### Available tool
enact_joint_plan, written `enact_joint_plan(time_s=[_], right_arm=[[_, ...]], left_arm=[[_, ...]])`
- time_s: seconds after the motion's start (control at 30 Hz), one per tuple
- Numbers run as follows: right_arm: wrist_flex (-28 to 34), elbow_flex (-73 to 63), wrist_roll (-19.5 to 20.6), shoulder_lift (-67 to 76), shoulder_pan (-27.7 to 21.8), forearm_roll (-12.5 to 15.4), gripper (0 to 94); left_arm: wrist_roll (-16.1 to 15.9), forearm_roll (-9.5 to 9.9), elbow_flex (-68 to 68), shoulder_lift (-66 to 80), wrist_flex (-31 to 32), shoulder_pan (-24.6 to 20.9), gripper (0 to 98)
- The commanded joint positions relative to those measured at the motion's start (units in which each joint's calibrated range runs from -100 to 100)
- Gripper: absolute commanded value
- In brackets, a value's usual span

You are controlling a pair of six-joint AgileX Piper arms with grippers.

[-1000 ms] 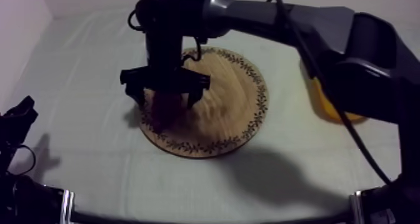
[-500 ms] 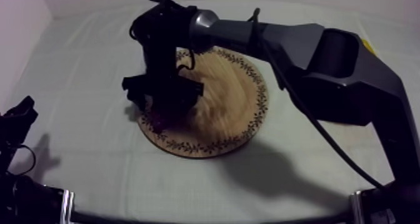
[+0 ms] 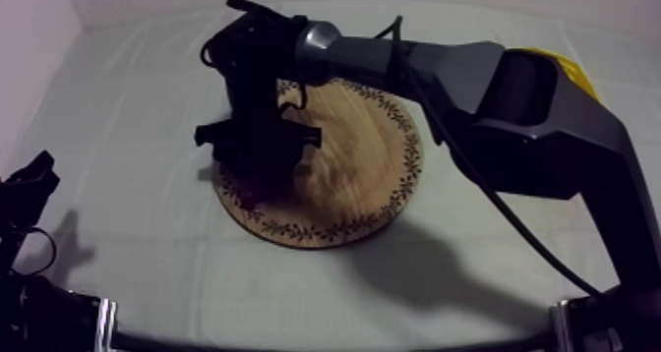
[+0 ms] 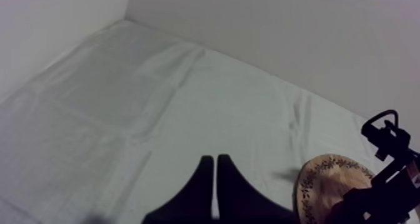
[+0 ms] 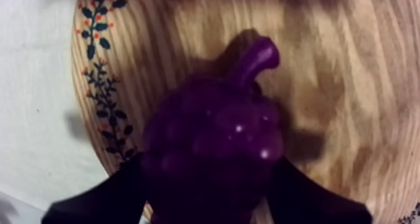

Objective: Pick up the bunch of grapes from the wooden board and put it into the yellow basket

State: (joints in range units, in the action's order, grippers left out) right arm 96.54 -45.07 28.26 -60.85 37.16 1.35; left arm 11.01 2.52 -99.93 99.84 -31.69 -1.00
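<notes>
Purple toy bunch of grapes (image 5: 212, 154) lies on the left near part of the round wooden board with a patterned rim (image 3: 364, 169), close to the leaf-pattern edge, stem pointing toward the board's middle. Right end effector (image 3: 262, 164) is down over it, arm reaching in from the far right. Its two black fingers (image 5: 106, 198) are closing in on the bunch, one on each flank. The bunch still rests on the wood. Yellow basket (image 3: 566, 66) sits at the far right, mostly hidden behind the right arm. Left end effector (image 4: 215, 176) rests at the near left over the grey-white tabletop (image 3: 128, 228), fingers pressed together in a narrow wedge, holding nothing, well apart from the board.
</notes>
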Motion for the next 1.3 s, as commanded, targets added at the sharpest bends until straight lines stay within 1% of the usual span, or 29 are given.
enact_joint_plan(time_s=[0.0, 0.17, 0.5, 1.0, 1.27], right_arm=[[-0.23, 0.62, -0.12, -0.06, 0.09, 0.13, 39.9], [-0.66, 2.22, -0.35, 0.98, 0.29, 0.11, 36.7], [0.0, 4.85, -1.38, 9.51, -0.11, 0.29, 35.6], [0.44, 9.33, -4.57, 27.62, -1.71, -1.68, 34.7], [0.3, 15.36, -5.47, 34.9, -1.45, -2.56, 35.5]], left_arm=[[0.0, -0.01, 0.04, -0.02, 0.0, 0.02, 0.0], [-0.02, -0.01, 0.04, -0.02, 0.0, 0.02, 0.0], [-0.05, -0.01, 0.04, -0.02, 0.0, 0.02, 0.0], [-0.05, -0.01, 0.04, -0.02, 0.0, 0.02, 0.0], [-0.05, -0.01, 0.04, -0.02, 0.0, 0.02, 0.0]])
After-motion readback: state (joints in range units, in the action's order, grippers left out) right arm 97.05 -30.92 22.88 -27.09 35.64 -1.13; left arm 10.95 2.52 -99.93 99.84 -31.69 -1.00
